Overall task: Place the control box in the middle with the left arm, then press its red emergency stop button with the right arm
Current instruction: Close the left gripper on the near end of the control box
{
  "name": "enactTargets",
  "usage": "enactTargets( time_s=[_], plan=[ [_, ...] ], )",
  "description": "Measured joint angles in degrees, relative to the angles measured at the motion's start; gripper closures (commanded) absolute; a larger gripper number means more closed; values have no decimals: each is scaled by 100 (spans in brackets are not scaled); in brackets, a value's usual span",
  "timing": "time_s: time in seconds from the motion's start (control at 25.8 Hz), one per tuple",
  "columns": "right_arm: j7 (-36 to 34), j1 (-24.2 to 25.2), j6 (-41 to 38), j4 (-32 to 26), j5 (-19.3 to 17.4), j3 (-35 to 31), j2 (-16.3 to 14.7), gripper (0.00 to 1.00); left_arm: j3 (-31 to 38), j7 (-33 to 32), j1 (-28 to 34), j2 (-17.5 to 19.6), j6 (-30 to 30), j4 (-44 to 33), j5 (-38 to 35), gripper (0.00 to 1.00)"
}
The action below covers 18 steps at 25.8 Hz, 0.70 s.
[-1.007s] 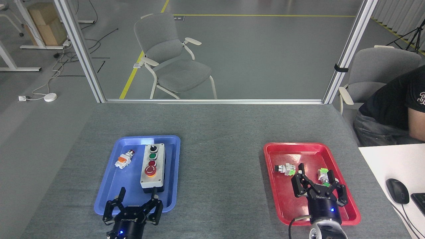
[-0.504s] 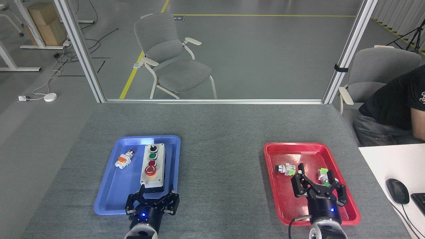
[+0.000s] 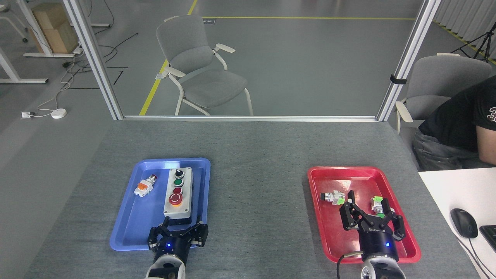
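The control box lies lengthwise in the right half of the blue tray, stop button toward its near end, with a small white-and-orange part at the box's 9 o'clock. The left gripper sits at the box's 6 o'clock, fingers spread wide on either side of the box's near end; contact cannot be told. The right gripper hangs over the red tray at the table's 4 o'clock, fingers wide and empty, and the table's middle lies between the trays.
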Motion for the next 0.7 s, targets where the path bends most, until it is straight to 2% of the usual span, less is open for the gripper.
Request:
enactTargets(
  time_s=[0.31, 0.7],
  plan=[
    [4, 2, -1, 0, -3, 0, -2, 0, 166, 0, -204, 76, 46, 440, 75, 1],
    [5, 4, -1, 0, -5, 0, -4, 0, 302, 5, -799, 185, 48, 989, 204, 1]
  ],
)
